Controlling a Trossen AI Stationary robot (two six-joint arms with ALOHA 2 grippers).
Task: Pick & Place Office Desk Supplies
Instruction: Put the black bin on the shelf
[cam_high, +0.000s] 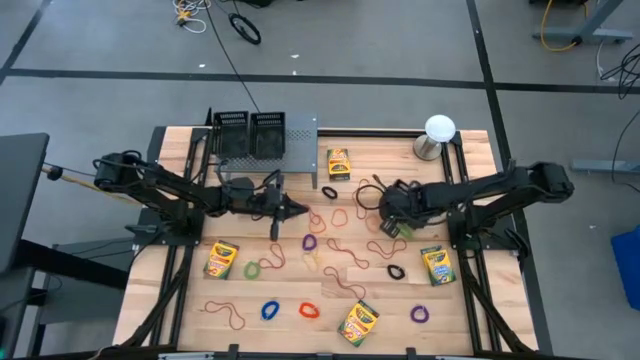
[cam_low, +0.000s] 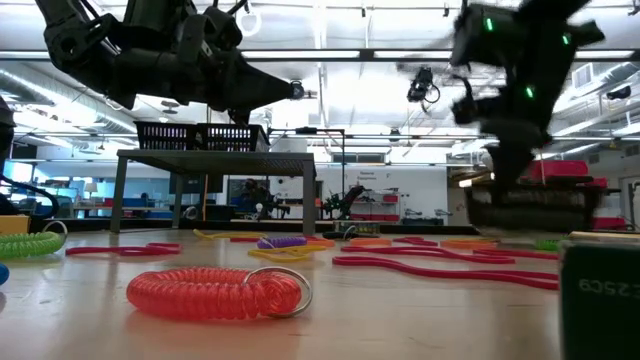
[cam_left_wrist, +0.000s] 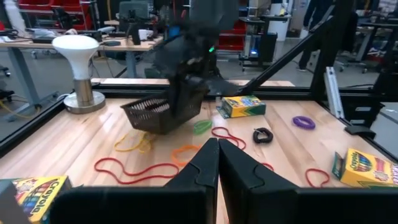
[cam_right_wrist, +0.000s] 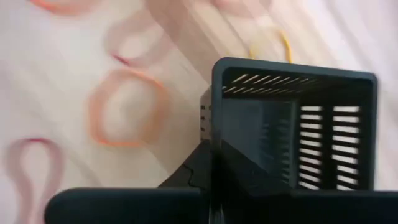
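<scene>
Black mesh basket (cam_right_wrist: 292, 134) gripped by the right gripper (cam_high: 392, 213); left gripper (cam_high: 296, 209) closed, empty; rubber bands (cam_high: 343, 214) and crayon boxes (cam_high: 221, 259) all unsorted.

Light wooden table (cam_high: 180, 300), dark frame rails along its sides. Directly on it: scattered rubber-band loops (cam_high: 268, 311) in red, blue, purple, green, black; four crayon boxes (cam_high: 221, 259); a white ball on metal base (cam_high: 438, 135) at far right corner
</scene>
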